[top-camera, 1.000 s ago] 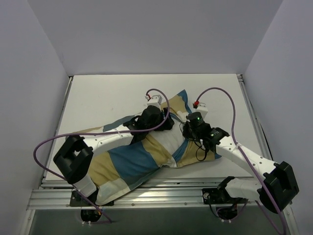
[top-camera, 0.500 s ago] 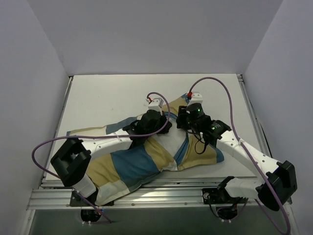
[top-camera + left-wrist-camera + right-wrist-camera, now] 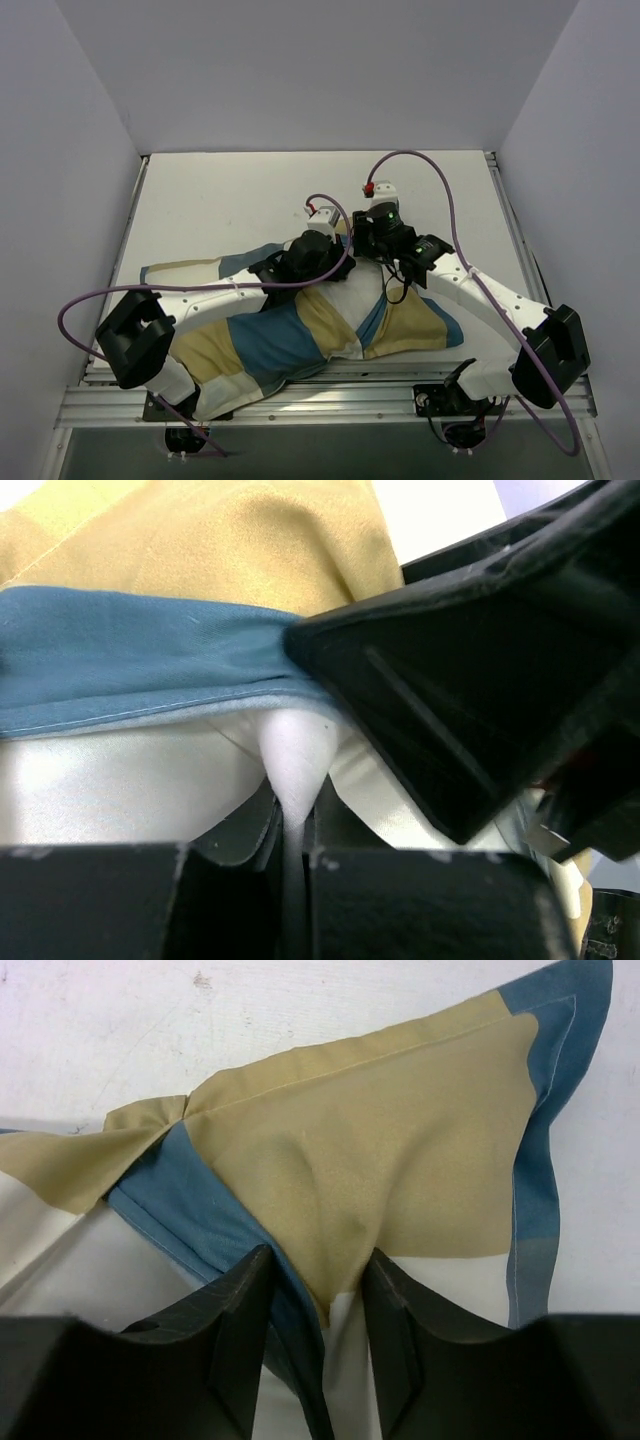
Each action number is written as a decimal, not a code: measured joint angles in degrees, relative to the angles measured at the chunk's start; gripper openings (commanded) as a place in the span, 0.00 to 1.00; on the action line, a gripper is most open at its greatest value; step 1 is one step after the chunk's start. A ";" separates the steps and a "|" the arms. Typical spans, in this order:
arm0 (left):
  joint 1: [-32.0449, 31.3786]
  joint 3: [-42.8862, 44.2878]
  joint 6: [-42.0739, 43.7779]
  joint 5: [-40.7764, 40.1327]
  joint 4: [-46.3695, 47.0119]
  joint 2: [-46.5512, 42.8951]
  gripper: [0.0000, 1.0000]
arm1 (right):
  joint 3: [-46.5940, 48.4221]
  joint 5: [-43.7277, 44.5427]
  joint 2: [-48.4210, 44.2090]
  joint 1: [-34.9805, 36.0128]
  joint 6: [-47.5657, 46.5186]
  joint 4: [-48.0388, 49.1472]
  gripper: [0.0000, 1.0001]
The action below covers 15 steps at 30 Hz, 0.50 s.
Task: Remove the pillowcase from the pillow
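Note:
The pillowcase [image 3: 270, 335], in blue, tan and cream blocks, lies diagonally across the table with the white pillow [image 3: 350, 290] showing at its middle. My left gripper [image 3: 322, 252] is shut on a pinched peak of the white pillow [image 3: 295, 755], right under the pillowcase's blue hem [image 3: 150, 660]. The jaws of the left gripper [image 3: 290, 820] meet on that peak. My right gripper [image 3: 362, 235] sits just beside it at the far corner. In the right wrist view the right gripper [image 3: 320, 1280] is open, its fingers pressed down either side of a raised tan fold of the pillowcase [image 3: 380, 1150].
The white table [image 3: 220, 190] stretches behind the pillow, with grey walls on three sides. A metal rail [image 3: 330, 400] runs along the near edge. Purple cables [image 3: 420, 158] loop over both arms. The right arm's black housing [image 3: 480, 680] crowds the left wrist view.
The left gripper closed on the white pillow. The right gripper let go of the pillowcase, moved left and farther back to its far corner, and stands open over a fold.

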 measured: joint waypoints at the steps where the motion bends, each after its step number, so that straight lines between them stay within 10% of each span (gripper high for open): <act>1: 0.02 0.00 0.00 -0.02 0.00 0.00 0.02 | -0.28 0.35 0.00 0.00 -0.22 0.09 0.29; 6: 0.00 -0.33 0.00 0.00 -0.09 -0.22 0.02 | -1.53 1.68 0.02 -0.07 -1.18 0.50 0.00; 15: -0.24 -3.08 1.25 0.26 -0.20 -3.34 0.02 | -0.04 1.68 2.34 -0.87 -0.61 0.37 0.00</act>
